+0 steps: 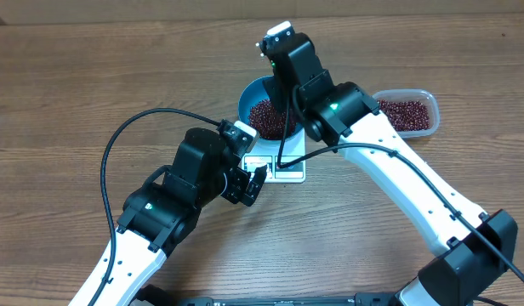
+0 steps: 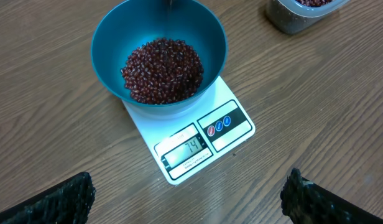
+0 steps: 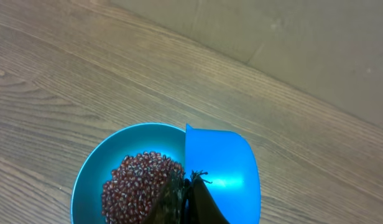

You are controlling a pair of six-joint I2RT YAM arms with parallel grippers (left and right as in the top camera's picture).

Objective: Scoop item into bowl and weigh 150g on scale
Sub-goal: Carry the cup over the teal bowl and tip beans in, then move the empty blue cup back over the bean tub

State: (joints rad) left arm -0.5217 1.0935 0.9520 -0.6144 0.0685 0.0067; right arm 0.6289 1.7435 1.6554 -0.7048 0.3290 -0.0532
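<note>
Beans point(image 2: 163, 68) heaped in the blue bowl point(image 2: 110, 50), bowl sat on the scale point(image 2: 148, 134), right jaws clamped on the scoop point(image 3: 222, 168) above it, left jaws wide apart near the scale.

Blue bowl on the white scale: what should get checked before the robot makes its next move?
1. Is the bowl seated on the scale: ok.
2. No beans spilled around the scale: ok.
3. Does the display show the target weight: cannot tell, it reads 74 but the target is not known.
4. Is the right gripper shut on the scoop: ok.
5. Does the scoop look empty: ok.
6. Is the left gripper open and off the scale: ok.
</note>
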